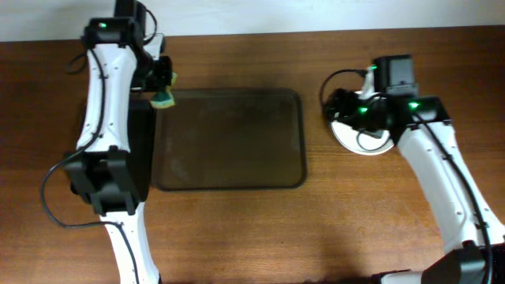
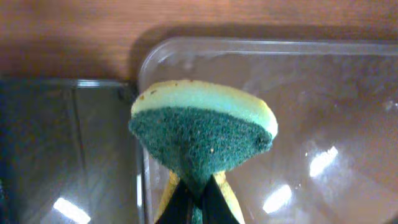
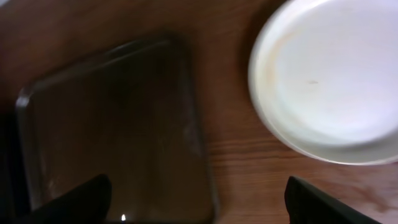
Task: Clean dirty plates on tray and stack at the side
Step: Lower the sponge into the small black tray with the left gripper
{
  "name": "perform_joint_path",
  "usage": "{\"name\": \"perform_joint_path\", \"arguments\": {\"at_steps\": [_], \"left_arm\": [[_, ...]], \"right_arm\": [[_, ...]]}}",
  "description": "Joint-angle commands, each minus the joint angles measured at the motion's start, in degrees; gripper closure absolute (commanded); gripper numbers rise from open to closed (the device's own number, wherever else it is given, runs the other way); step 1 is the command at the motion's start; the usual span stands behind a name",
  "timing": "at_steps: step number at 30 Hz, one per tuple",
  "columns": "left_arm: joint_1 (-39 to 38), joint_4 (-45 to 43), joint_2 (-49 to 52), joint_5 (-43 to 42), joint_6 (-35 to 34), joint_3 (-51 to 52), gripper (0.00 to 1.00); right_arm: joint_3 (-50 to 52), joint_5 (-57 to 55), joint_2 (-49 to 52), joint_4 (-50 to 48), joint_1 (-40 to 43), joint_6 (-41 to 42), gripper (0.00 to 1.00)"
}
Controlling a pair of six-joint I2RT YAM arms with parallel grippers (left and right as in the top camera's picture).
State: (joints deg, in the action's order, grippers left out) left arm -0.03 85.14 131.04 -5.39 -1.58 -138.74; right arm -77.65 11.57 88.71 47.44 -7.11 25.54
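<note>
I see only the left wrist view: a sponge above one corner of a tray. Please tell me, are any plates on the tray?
Observer: No, the overhead view shows the tray bare.
Operator: Where is a plate, then?
Observer: One white plate lies on the table, to the right of the tray.
Operator: Does the right tool hold it?
Observer: No, the right tool is open and holds nothing.

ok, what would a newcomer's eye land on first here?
The green-and-yellow scrubbing sponge, pinched in the shut left pincer, hangs over the top-left corner (overhead view) of the large brown translucent rectangular tray, which has nothing on it. Right of the tray, a round white plate with a faint orange tint near its rim sits on the wooden table, by the open right pincer.
</note>
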Motion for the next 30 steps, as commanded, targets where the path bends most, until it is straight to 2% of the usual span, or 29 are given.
{"name": "perform_joint_path", "arguments": {"at_steps": [1,6,10,13,18,22,26,28,30], "left_arm": [[3.8,3.1,-6.3,1.8,-0.2,-2.1,0.99],[9.2,5.7,-6.1,1.8,-0.2,-1.0,0.99],[11.0,4.8,-5.7,3.0,-0.2,4.7,0.99],[11.2,0.7,-5.7,7.1,-0.2,12.5,0.99],[11.7,-13.7,-5.7,8.4,-0.6,29.0,0.99],[12.7,-19.0,-5.7,8.4,-0.6,34.1,0.98],[12.9,-20.4,-5.7,8.4,-0.6,34.5,0.74],[12.9,-20.7,-5.7,7.4,-0.6,34.3,0.47],[12.9,-20.6,-5.9,6.0,-0.9,33.3,0.39]], "right_arm": [[-0.2,-0.2,0.6,-3.2,-6.1,0.4,0.11],[-0.2,-0.2,6.1,-9.2,-12.8,2.5,0.12],[-0.2,-0.2,11.2,-11.7,-15.5,4.1,0.12],[-0.2,-0.2,12.8,-12.2,-16.3,4.1,0.12],[-0.2,-0.2,12.8,-12.4,-16.4,3.8,0.12],[-0.2,-0.2,12.8,-12.3,-16.5,3.8,0.12],[-0.2,-0.2,12.8,-12.3,-16.5,3.8,0.12],[-0.2,-0.2,12.8,-12.3,-16.5,3.7,0.11],[-0.4,-0.2,12.5,-12.2,-16.4,3.6,0.09]]}}
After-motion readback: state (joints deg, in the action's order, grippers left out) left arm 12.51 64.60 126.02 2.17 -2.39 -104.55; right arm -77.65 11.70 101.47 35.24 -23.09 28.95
